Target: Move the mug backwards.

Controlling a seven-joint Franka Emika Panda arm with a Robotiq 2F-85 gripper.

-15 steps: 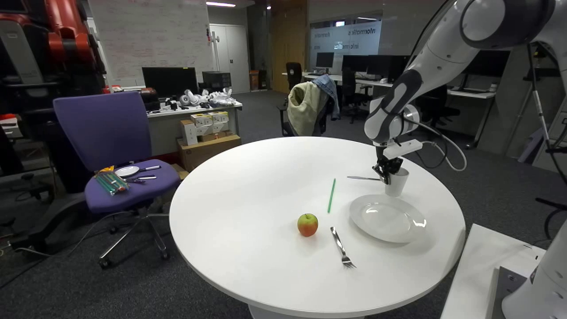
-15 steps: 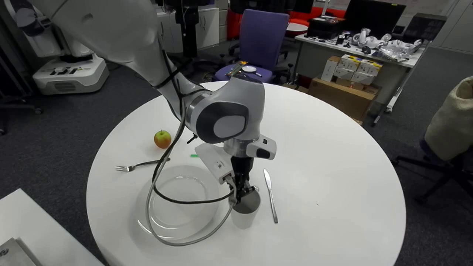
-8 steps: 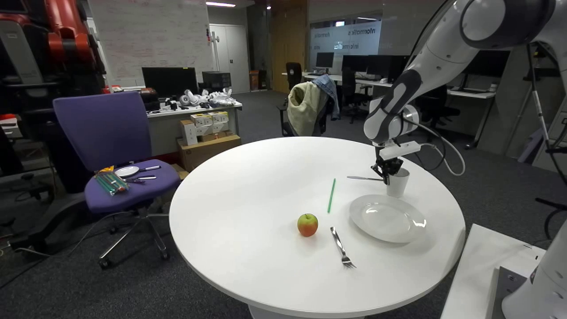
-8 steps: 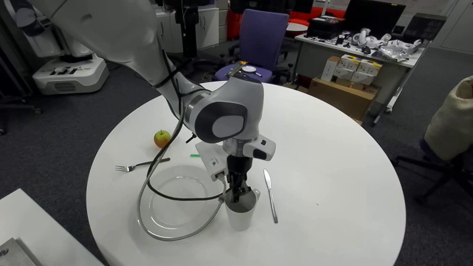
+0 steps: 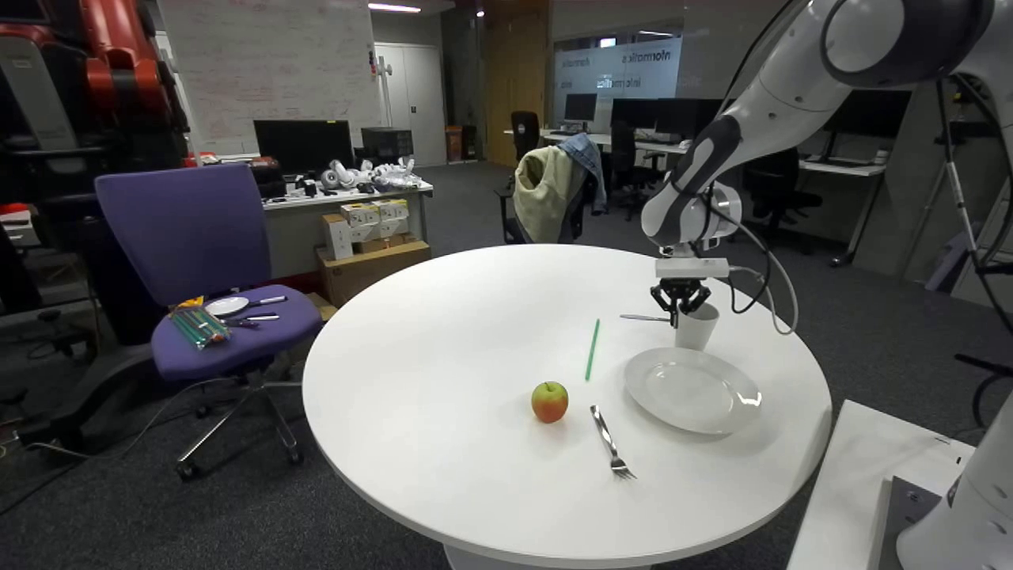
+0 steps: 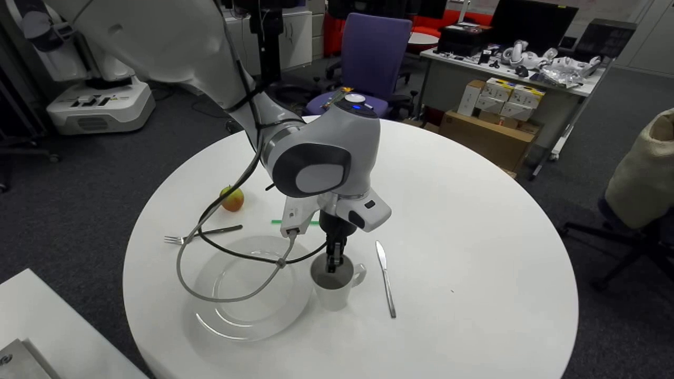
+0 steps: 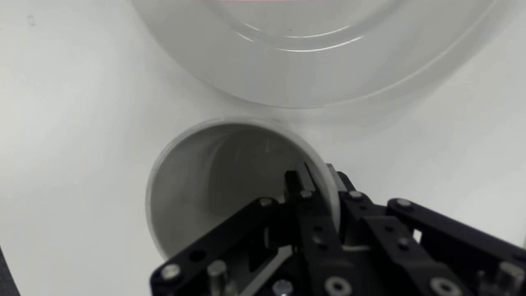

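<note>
The white mug (image 5: 696, 328) stands roughly upright beside the white plate, and its handle shows on the right in an exterior view (image 6: 359, 275). My gripper (image 5: 674, 319) is at the mug's rim in both exterior views. In the wrist view the gripper (image 7: 320, 179) is shut on the rim of the mug (image 7: 246, 160), one finger inside the mug and one outside. The lower part of the mug is hidden by the fingers in the wrist view. I cannot tell whether the mug's base touches the table.
The large white plate (image 5: 688, 396) lies right beside the mug. A knife (image 6: 387, 284) lies on the mug's handle side. A green stick (image 5: 593, 350), an apple (image 5: 549, 402) and a fork (image 5: 608, 442) lie farther off. A loose cable loop (image 6: 221, 301) hangs over the plate.
The wrist has turned, and the mug has turned with it, so its handle shows more clearly. The gripper and mug have shifted left in both exterior views. Plate, apple and cutlery have not moved.
</note>
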